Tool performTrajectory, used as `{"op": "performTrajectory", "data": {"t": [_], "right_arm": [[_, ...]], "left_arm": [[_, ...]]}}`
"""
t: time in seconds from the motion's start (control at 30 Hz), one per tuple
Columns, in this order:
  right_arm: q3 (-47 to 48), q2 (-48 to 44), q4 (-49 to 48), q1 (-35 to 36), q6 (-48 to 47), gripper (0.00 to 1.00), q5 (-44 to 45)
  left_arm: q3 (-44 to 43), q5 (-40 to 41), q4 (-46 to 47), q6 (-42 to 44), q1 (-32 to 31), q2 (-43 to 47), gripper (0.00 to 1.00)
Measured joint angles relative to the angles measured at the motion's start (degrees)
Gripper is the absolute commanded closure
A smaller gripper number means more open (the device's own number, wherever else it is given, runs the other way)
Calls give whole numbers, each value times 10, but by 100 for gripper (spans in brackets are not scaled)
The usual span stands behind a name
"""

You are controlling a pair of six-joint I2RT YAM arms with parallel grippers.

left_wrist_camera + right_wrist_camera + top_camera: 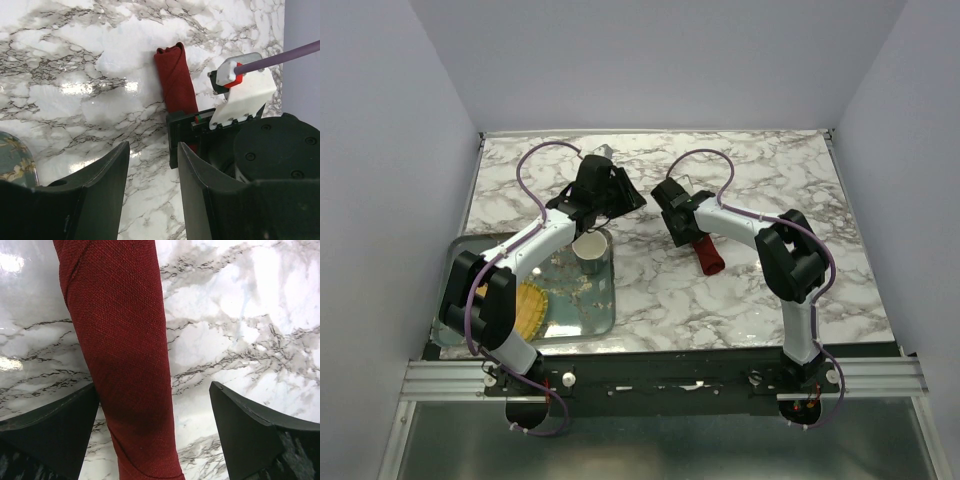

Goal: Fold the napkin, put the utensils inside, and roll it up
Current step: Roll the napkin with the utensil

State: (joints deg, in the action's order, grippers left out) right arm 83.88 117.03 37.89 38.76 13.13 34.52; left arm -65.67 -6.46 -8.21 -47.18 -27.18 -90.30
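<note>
Closest to the arms, on the left, sits a tray (582,308). A yellow mat (530,310) lies in it. A cup (590,248) stands at its far corner. These are not part of the job.

A bit farther out, on the right side of the table (770,170), lies the napkin (710,255). It is dark red and rolled up into a long, tight tube. It lies flat on the table by itself. I think the folding and the rolling are done.

No fork shows anywhere. It may be inside the roll, but I cannot tell, because the cloth hides whatever is in there.

The right gripper (154,387) hangs just over the far end of the roll. Its two fingers are spread wide. The roll lies between them. One finger (50,430) is right beside the cloth. The other is well apart from it. It is not squeezing the roll.

Farthest out is the left gripper (153,147). It is just past the cup and well apart from the roll. Its fingers are partly spread, and nothing is between them.

So the job looks almost over. What seems left is for both arms to pull away and leave the roll lying there. If the roll springs loose, it would need to be rolled again.
</note>
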Motion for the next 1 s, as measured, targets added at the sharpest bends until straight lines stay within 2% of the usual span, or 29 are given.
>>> {"op": "performTrajectory", "data": {"t": [0.37,0.63,0.67,0.7,0.77,0.87,1.0], "right_arm": [[-16,-12,-30,-11,1,0,-45],[-26,-18,-50,-11,1,0,-58],[-29,-20,-52,-11,1,5,-58],[-32,-22,-56,-11,1,21,-58],[-36,-24,-60,-11,2,33,-58],[-42,-24,-66,-11,5,40,-68],[-46,-24,-68,-10,6,46,-70]], "left_arm": [[0,0,-1,1,34,0,48],[0,0,-1,1,36,0,48],[0,0,-1,1,36,0,48],[0,0,-1,1,36,0,48],[0,0,-1,1,36,0,48],[0,-1,0,1,36,0,48],[0,-1,0,0,36,0,48]]}}
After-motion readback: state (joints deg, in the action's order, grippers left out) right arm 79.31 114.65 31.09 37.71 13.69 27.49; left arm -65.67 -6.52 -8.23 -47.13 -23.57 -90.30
